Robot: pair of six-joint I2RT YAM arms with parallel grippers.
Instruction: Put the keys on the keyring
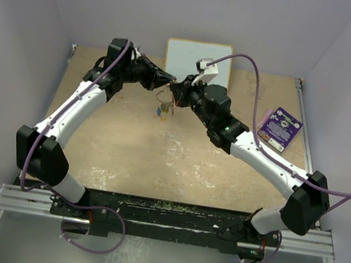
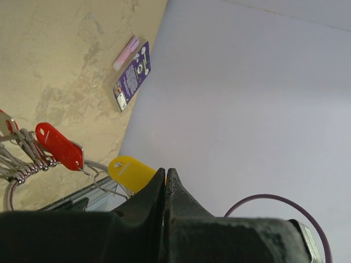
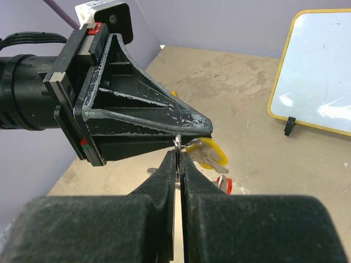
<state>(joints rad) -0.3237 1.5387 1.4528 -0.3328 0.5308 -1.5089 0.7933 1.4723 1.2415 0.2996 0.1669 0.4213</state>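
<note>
Both grippers meet above the table's far middle. My right gripper (image 3: 179, 154) is shut on the thin silver keyring (image 3: 177, 141), which sticks up between its fingertips. My left gripper (image 2: 165, 174) is shut on the keyring's wire, with the yellow-tagged key (image 2: 130, 172) hanging below the jaws. In the right wrist view that yellow key (image 3: 211, 153) hangs right under the left gripper's tip. A red-tagged key (image 2: 57, 145) and other silver keys hang on the wire loop (image 2: 96, 164). In the top view the bunch (image 1: 163, 108) dangles below the left gripper (image 1: 169, 77) and the right gripper (image 1: 176, 89).
A small whiteboard with a yellow rim (image 1: 198, 59) stands at the back of the table. A purple card package (image 1: 279, 128) lies at the right, with a pink stick (image 2: 126, 53) beside it. Lilac walls close in the sides and back.
</note>
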